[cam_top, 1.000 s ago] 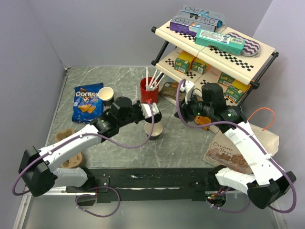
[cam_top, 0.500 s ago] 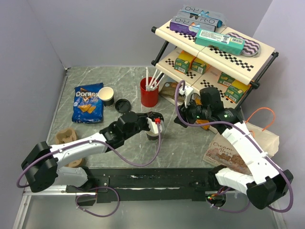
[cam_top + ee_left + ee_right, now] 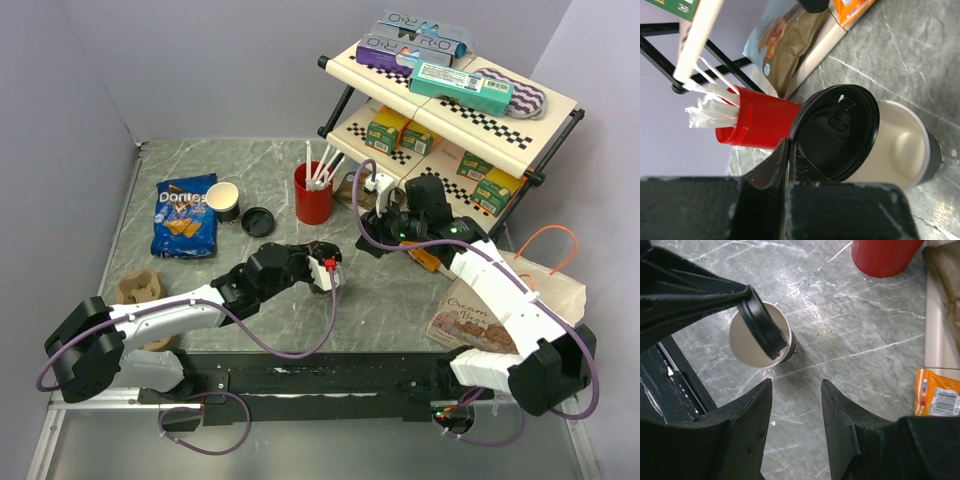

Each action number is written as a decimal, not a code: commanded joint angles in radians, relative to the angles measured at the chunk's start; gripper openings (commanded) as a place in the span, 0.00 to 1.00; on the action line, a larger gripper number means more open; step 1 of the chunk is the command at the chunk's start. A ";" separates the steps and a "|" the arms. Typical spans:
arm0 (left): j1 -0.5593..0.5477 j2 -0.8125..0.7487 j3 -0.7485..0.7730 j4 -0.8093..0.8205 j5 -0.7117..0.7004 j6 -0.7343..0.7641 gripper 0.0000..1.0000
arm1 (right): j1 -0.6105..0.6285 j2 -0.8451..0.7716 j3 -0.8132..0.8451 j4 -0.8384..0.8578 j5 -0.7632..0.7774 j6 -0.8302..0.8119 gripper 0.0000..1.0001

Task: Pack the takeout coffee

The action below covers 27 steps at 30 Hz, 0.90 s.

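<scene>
The takeout coffee cup [image 3: 756, 347] stands upright on the marble table, cream-white inside with a dark sleeve [image 3: 935, 155]. My left gripper [image 3: 788, 146] is shut on the rim of its round black lid [image 3: 836, 131]. The lid [image 3: 761, 329] is tilted on edge over the cup's open mouth, covering only part of it. In the top view my left gripper [image 3: 328, 268] hides most of the cup. My right gripper [image 3: 796, 385] is open and empty, hovering just right of the cup and apart from it, and it shows again in the top view [image 3: 372, 225].
A red cup [image 3: 312, 195] with white straws stands behind the coffee cup. A second paper cup [image 3: 222, 200], a loose black lid [image 3: 257, 221] and a Doritos bag [image 3: 185, 215] are at the left. A snack shelf [image 3: 450, 100] and a brown paper bag [image 3: 505, 305] are on the right.
My left gripper has carried the lid down and toward the near edge, onto the cup's mouth. My right gripper has moved left toward the cup, still open.
</scene>
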 commanded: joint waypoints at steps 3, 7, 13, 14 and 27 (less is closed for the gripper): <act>-0.006 -0.043 -0.035 0.068 -0.008 0.000 0.01 | -0.005 0.051 0.004 0.090 -0.020 0.049 0.51; -0.011 -0.046 -0.031 0.048 0.005 -0.020 0.01 | -0.003 0.067 0.010 0.093 -0.029 0.057 0.51; -0.026 -0.046 -0.029 0.019 -0.003 -0.033 0.01 | -0.005 0.071 0.000 0.099 -0.040 0.065 0.51; -0.029 -0.049 -0.031 0.013 -0.002 -0.032 0.01 | -0.005 0.070 -0.004 0.100 -0.041 0.066 0.51; -0.040 -0.058 -0.040 -0.047 0.011 -0.061 0.06 | -0.005 0.062 -0.017 0.113 -0.041 0.068 0.51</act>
